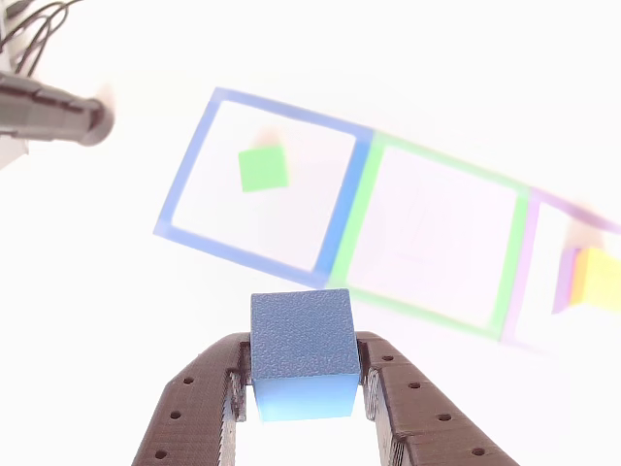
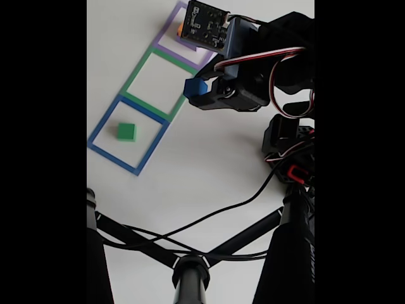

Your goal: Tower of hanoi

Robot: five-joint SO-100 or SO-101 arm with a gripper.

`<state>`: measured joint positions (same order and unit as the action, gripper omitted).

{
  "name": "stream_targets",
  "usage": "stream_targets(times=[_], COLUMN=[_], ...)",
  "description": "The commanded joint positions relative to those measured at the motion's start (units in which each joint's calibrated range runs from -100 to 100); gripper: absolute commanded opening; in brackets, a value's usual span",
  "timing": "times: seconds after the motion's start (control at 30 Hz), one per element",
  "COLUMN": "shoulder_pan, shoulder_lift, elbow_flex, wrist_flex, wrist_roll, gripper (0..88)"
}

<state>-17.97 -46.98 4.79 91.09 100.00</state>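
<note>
My gripper (image 1: 303,383) is shut on the small blue cube (image 1: 302,342) and holds it up above the white table; in the fixed view the blue cube (image 2: 194,88) sits at the gripper (image 2: 197,90) tip, near the edge of the green tape square (image 2: 137,74). A green block (image 1: 263,168) lies inside the blue tape square (image 1: 184,189), also the green block (image 2: 126,131) in the fixed view. A yellow block (image 1: 596,278) on a purple block (image 1: 564,282) stands in the purple tape square (image 1: 522,282) at the right edge.
A black rod (image 1: 53,107) reaches in from the upper left in the other view. In the fixed view, black tripod legs (image 2: 190,266), a cable (image 2: 209,215) and the arm's body (image 2: 278,69) occupy the bottom and right.
</note>
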Motion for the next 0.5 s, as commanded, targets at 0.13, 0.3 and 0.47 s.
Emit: stream_targets(times=[0.13,0.3,0.47], shoulder_pan=[-2.64,-3.03,-3.89], shoulder_lift=[-4.33,-4.17,1.08], elbow_flex=[19.12,37.58,52.12], wrist_flex=[-19.92,-41.37,-64.94], wrist_roll=[0.00,0.00,0.00], gripper=[3.6,3.8,3.8])
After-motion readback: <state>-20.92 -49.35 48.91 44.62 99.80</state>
